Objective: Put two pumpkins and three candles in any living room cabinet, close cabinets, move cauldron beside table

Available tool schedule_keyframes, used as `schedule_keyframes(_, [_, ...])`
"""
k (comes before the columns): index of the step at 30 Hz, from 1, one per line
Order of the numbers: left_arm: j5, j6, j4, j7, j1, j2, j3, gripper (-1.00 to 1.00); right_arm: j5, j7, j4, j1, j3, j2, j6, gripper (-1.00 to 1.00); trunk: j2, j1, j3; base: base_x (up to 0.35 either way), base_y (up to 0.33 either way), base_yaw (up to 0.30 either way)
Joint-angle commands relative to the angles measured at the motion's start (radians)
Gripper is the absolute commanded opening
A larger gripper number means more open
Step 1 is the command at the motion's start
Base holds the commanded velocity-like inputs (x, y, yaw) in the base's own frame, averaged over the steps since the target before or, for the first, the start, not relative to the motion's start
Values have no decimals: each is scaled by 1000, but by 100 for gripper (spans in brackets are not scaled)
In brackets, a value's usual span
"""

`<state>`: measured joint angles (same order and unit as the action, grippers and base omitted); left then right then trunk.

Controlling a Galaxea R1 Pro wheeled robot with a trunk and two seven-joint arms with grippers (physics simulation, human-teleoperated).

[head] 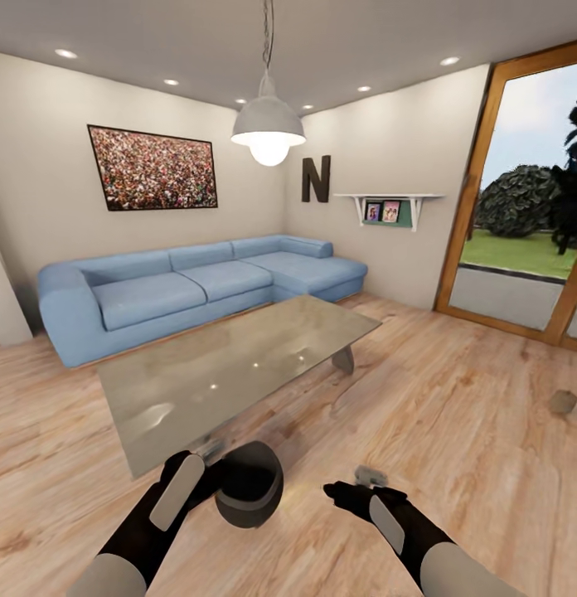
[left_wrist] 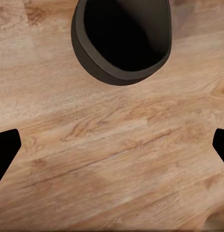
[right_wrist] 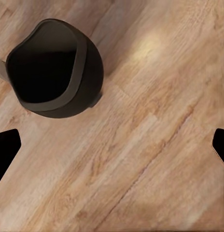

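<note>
Cauldron (head: 249,485): black, wide-mouthed, thick-rimmed.

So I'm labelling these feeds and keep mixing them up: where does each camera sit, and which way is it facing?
Head view: on the robot's head, looking forward and down at the grey table, cauldron, and both grippers, left and right.
Left wrist view: near the left gripper, facing the floor and cauldron; fingertips show.
Right wrist view: likewise, cauldron and fingertips.
All three share the cauldron.

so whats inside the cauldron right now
Nothing visible. The cauldron stands on the wooden floor by the table, and its mouth is just dark; the very bottom is lost in shadow.
</note>
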<state>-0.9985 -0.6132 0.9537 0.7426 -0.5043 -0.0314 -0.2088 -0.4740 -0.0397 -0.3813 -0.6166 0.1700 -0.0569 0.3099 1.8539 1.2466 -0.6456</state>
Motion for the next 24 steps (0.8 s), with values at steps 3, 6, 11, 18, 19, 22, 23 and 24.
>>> schedule_keyframes(3, [-8,0,2,19,0,-2,-1,100,-1,0,2,0,3,0,2,100,-21,-12,7,0,0,-262])
schedule_keyframes(6, [-8,-1,2,21,0,1,-1,100,-2,0,3,-1,3,0,2,100,-35,-19,12,0,0,-263])
schedule_keyframes(11, [-8,-2,22,21,0,3,-4,100,-10,0,30,0,2,0,-17,100,-35,-19,9,0,0,-263])
schedule_keyframes(18, [-9,-12,74,21,0,2,-6,100,-39,0,51,0,3,0,-57,100,-35,-19,4,-86,0,-261])
schedule_keyframes(19, [-9,-13,76,21,0,2,-6,100,-40,0,52,0,3,1,-58,100,-35,-19,4,-199,-15,-260])
schedule_keyframes(22, [-10,-15,78,21,0,2,-21,100,-41,0,53,0,2,1,-60,100,-35,-19,1,-222,-66,-259])
schedule_keyframes(23, [-10,-15,78,21,0,2,-23,100,-41,0,53,0,2,2,-60,100,-35,-19,1,-231,-87,-259])
schedule_keyframes(24, [-10,-15,78,21,0,2,-27,100,-41,0,53,0,2,2,-60,100,-35,-19,0,-234,-95,-259])
